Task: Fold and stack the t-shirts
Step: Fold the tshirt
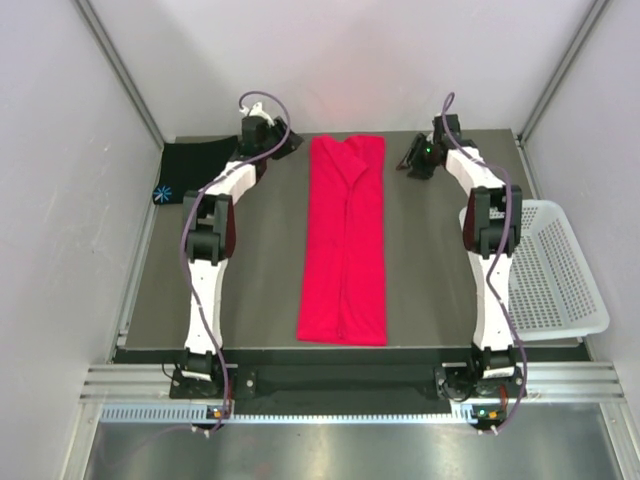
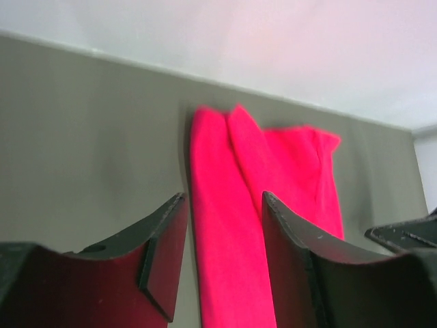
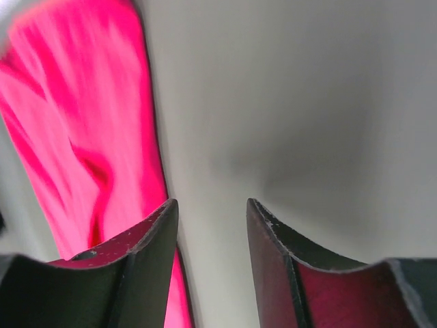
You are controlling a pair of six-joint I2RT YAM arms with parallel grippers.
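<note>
The red-pink t-shirt (image 1: 345,240) lies folded into a long narrow strip down the middle of the table, its far end near the back edge. It also shows in the left wrist view (image 2: 252,205) and the right wrist view (image 3: 75,123). The black t-shirt (image 1: 195,165) with its light-blue starburst (image 1: 165,192) lies folded at the back left corner. My left gripper (image 1: 292,143) is open and empty, just left of the red shirt's far end. My right gripper (image 1: 412,160) is open and empty, just right of that end.
A white perforated basket (image 1: 555,270) stands on the table's right side, beside my right arm. The back wall stands close behind both grippers. Grey table surface (image 1: 255,260) lies on both sides of the red strip.
</note>
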